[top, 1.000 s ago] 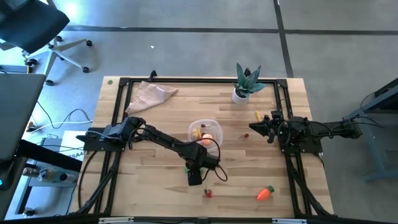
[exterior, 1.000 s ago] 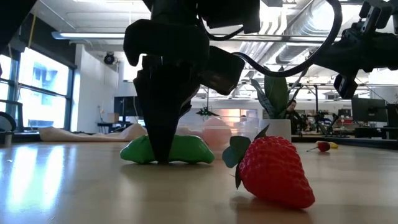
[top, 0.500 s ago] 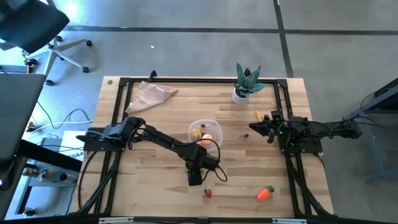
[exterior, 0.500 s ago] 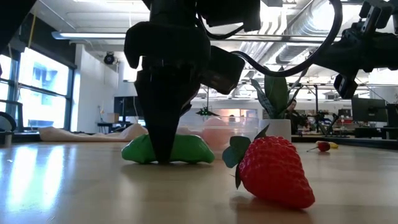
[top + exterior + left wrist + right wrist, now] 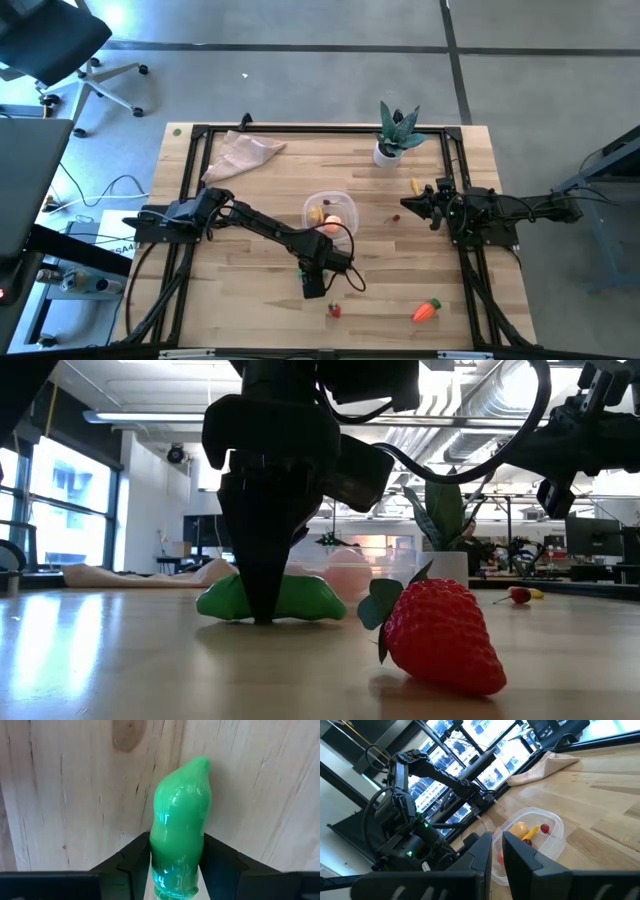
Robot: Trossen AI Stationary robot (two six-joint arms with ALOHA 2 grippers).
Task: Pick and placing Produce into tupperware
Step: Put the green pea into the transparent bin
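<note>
Green pepper (image 5: 179, 825) clamped between left gripper (image 5: 262, 610) fingers, resting on the table (image 5: 250, 300).
Tupperware (image 5: 331, 213) just at 12 o'clock; strawberry (image 5: 440, 635) near at 5 o'clock. Right gripper (image 5: 408, 203) waits at 3 o'clock, shut, empty.

Strawberry (image 5: 440, 635) crowds the left pincer (image 5: 262, 595) — tupperware (image 5: 331, 212) just behind it.

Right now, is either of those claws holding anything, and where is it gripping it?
The left gripper clamps the green pepper at one end, down on the table. The right gripper holds nothing.
</note>
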